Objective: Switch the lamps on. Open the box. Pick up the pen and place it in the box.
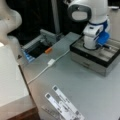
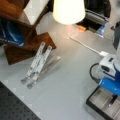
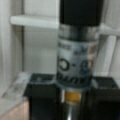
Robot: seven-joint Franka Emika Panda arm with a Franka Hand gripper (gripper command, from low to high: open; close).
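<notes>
Pen (image 3: 75,65) sits clamped between the gripper (image 3: 72,97) jaws, held low over the open box (image 1: 100,56), seemingly for placing. Lamp (image 2: 68,11) glows.

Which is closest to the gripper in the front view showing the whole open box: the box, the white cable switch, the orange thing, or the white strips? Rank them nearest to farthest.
Measured from the gripper, which is above the box:
1. The box, directly beneath it at the view's right.
2. The white cable switch, mid-table to the left.
3. The orange thing, farther left by the grey tray.
4. The white strips, at the view's bottom.
</notes>
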